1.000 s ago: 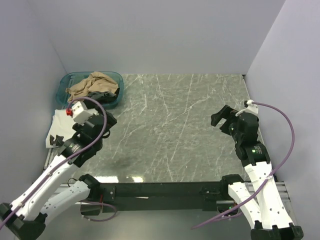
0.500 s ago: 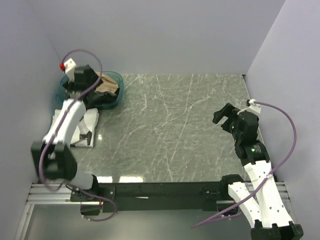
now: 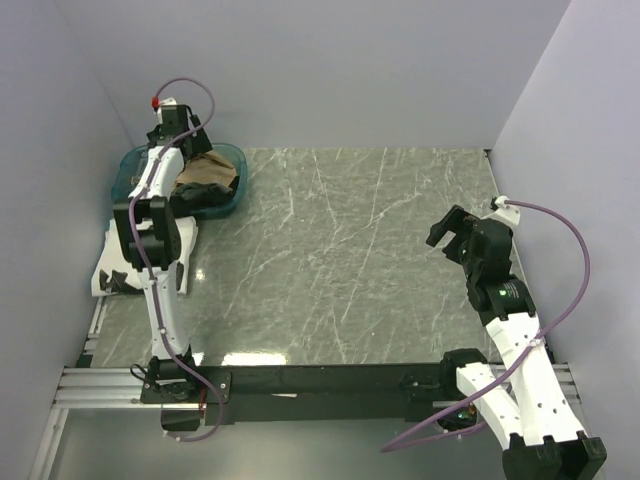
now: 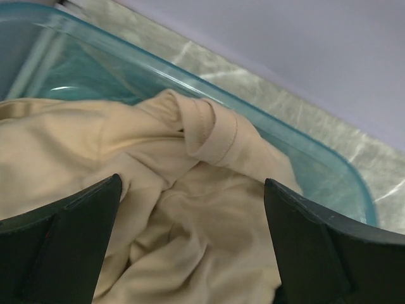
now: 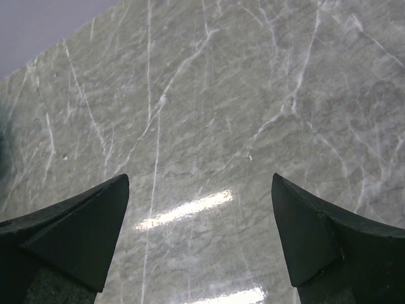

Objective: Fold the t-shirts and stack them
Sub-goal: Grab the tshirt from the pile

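Observation:
A crumpled tan t-shirt [image 3: 208, 168] lies in a teal plastic bin [image 3: 228, 203] at the table's far left, over a dark garment [image 3: 198, 192]. My left gripper [image 3: 178, 148] is stretched out over the bin's far side. In the left wrist view it [image 4: 192, 190] is open, its fingers [image 4: 63, 240] on either side of the tan shirt [image 4: 190, 215] just above it, holding nothing. A white folded shirt [image 3: 112, 262] lies at the left edge, partly behind the left arm. My right gripper [image 3: 447, 232] is open and empty above bare marble [image 5: 199, 183].
The bin's rim [image 4: 310, 149] runs close behind the shirt, with the back wall just past it. The left side wall stands next to the bin and the white shirt. The grey marble table [image 3: 350, 250] spreads between the arms.
My left arm has swung from the near left, over the white shirt, out to the bin, and its gripper now hangs over the tan shirt. The right arm has barely moved.

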